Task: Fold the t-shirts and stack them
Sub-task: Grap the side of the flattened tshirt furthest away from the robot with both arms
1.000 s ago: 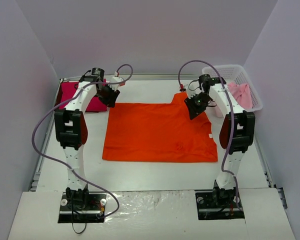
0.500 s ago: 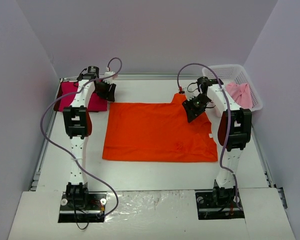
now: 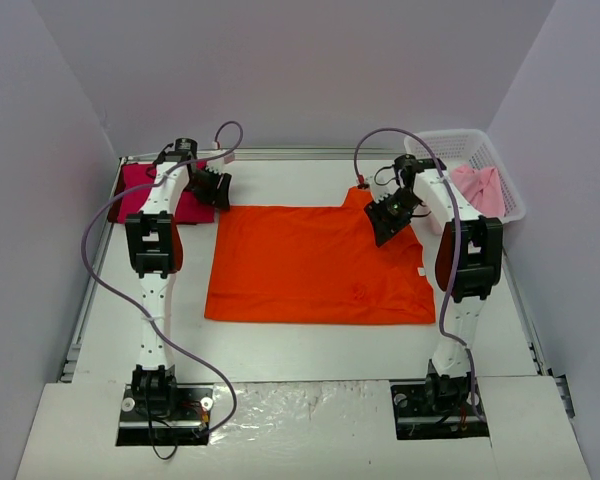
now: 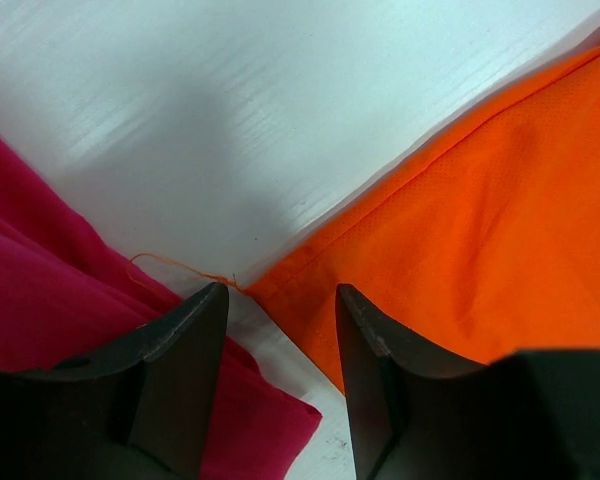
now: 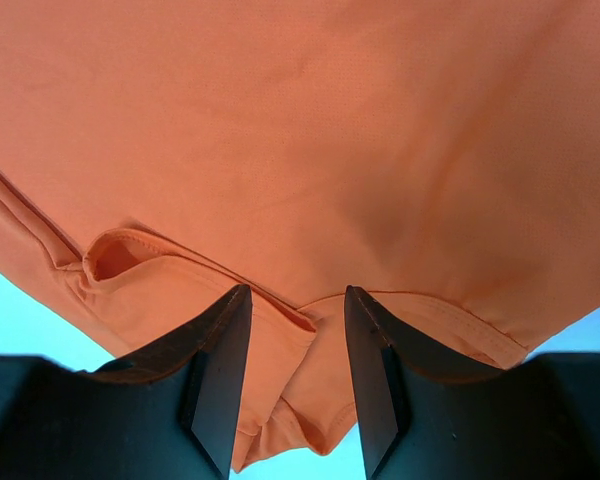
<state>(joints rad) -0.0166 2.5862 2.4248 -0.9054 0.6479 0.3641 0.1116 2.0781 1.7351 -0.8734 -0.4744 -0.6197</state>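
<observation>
Orange t-shirt (image 3: 315,265) lies flat; left end effector (image 4: 280,295) and right end effector (image 5: 297,292) spread, empty, over far corners; best to pinch hems deep.

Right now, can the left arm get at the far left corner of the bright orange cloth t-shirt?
Probably yes. The left gripper hangs open right over that corner of the orange t-shirt, nothing between; the magenta-red cloth shirt lies close beside and might get caught.

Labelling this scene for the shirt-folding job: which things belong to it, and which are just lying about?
Job: orange t-shirt; magenta-red t-shirt; pale pink t-shirt.
Lying about: white lattice basket, which holds the pale pink t-shirt.
</observation>
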